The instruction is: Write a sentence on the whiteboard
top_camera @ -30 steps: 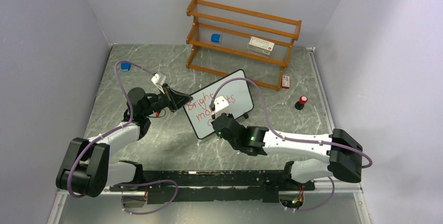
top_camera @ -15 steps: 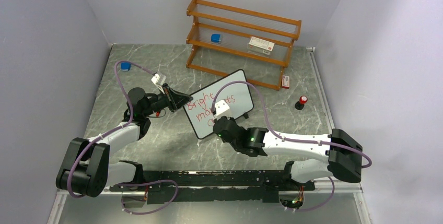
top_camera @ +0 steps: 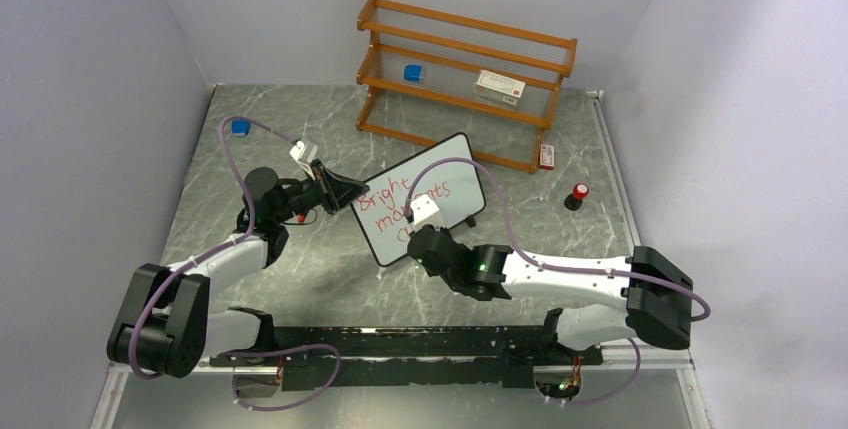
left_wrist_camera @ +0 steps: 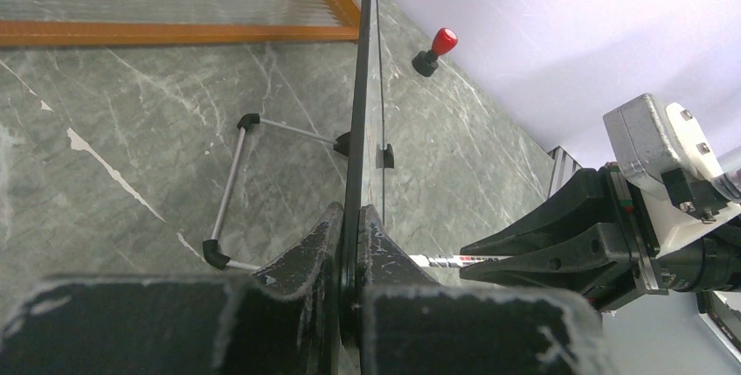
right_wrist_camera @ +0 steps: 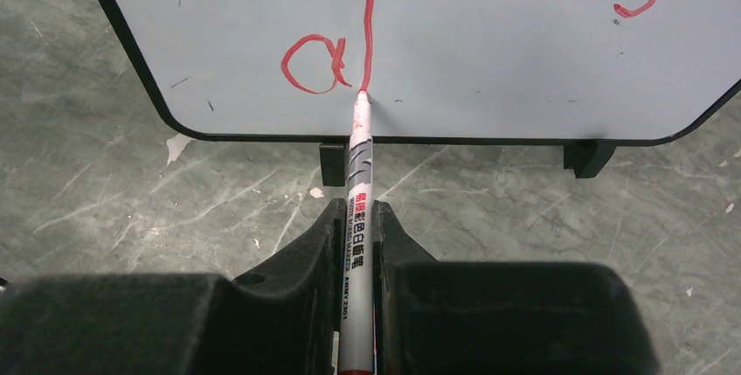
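- Top view: the whiteboard [top_camera: 440, 174] stands on the table [top_camera: 300, 269], its long axis running near-left to far-right. The left gripper [top_camera: 350, 192] is at its left edge, the right gripper [top_camera: 418, 234] at its near edge.
- Left wrist: jaws pinch the board's black frame; the board runs edge-on, straight ahead.
- Right wrist: jaws clamp the red marker [right_wrist_camera: 358, 174], its tip touching the board dead ahead, beside the "a". Your next stroke likely runs rightward.

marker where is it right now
Right wrist view, centre: the marker is clamped in the right gripper, tip on the whiteboard near its bottom edge, beside the red a.
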Motion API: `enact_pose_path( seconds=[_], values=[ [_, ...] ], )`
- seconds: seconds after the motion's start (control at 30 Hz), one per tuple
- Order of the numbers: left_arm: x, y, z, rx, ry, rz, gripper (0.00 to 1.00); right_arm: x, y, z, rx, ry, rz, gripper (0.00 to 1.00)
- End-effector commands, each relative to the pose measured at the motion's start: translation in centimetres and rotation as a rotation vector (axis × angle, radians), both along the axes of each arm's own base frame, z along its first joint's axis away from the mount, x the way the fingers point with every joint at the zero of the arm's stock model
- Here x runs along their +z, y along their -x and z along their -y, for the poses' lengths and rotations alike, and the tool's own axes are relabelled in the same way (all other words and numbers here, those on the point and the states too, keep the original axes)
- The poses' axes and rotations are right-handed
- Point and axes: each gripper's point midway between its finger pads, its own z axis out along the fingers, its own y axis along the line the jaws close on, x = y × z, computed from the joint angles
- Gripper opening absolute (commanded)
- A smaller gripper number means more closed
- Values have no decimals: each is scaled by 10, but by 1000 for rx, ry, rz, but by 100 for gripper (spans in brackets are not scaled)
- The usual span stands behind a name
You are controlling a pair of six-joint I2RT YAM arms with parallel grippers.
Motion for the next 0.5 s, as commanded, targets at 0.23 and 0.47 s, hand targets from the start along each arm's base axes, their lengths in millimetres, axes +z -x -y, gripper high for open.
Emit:
enact_pose_path(
  seconds=[0.23,0.47],
  values=[
    [-8,-1,1,2,-33,-12,5,22,-14,-6,-43,-71,82,0],
    [-8,-1,1,-1,-32,-10,5,35,-21,-10,-52,-99,119,0]
  ],
)
